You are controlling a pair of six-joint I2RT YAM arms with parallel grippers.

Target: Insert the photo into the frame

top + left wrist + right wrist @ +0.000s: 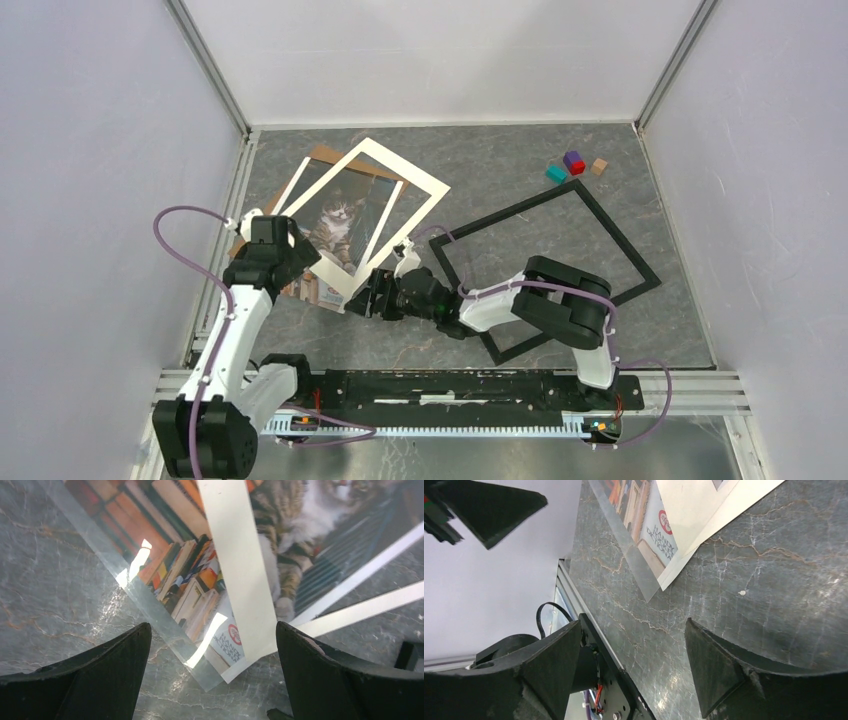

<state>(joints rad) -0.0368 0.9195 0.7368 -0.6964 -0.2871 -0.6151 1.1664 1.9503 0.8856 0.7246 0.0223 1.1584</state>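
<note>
Grey worktop point(500, 170) is noted. Left gripper point(212, 626) and right gripper point(632, 624) are held spread and empty, just short of the photo point(338, 222), judged ready to draw it from under the white mat point(420, 185). The frame point(617, 235) lies to the right of the right gripper.

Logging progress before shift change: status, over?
Left gripper and right gripper open, empty. Photo under white mat, stacked with clear sheet, outside frame.
</note>
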